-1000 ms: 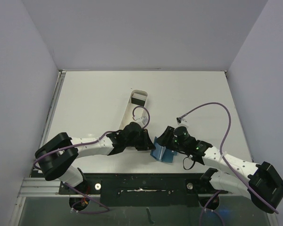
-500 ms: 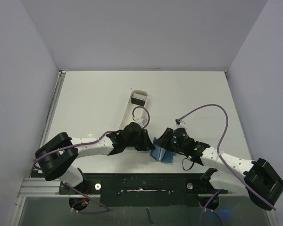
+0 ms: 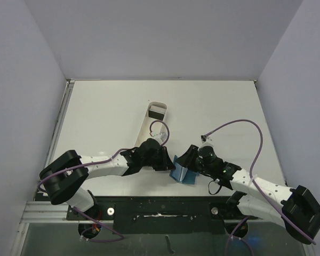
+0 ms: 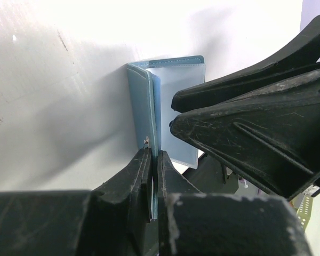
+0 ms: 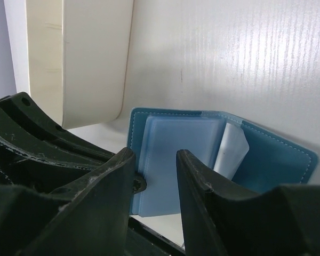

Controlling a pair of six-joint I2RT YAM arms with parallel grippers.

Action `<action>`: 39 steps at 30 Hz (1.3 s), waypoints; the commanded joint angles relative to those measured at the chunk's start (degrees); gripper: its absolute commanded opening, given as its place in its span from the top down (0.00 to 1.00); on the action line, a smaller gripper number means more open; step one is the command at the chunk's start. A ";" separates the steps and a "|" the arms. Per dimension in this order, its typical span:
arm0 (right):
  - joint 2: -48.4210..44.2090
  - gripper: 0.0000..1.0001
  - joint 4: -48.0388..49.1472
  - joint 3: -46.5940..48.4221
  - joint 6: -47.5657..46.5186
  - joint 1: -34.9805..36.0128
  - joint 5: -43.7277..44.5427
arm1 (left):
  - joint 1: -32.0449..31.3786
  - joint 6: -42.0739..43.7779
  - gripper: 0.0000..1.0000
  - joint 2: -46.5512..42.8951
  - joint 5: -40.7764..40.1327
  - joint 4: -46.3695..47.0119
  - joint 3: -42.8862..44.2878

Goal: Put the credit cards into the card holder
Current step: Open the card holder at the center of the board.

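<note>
I see the card holder point(image 3: 182, 174) standing open on the surface point(image 3: 106, 106) between both arms. My left end effector point(image 4: 153, 156) is pinched together on its teal cover. My right end effector point(image 5: 152, 160) is half apart in front of the clear pockets, gripping nothing.

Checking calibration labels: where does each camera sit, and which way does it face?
Top external: above and behind the bases, looking down on the table; both arms show, meeting at the card holder.
Left wrist: on the left arm, looking along the left gripper, shut on the card holder's cover; right gripper intrudes at right.
Right wrist: looking along the right gripper, jaws apart, at the open holder and white tray.
Shared: all see the card holder.
</note>
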 commanded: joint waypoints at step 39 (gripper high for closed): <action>-2.37 0.63 -9.13 0.26 0.76 -0.45 5.45 | -0.24 -0.24 1.00 -0.34 -0.76 2.77 0.78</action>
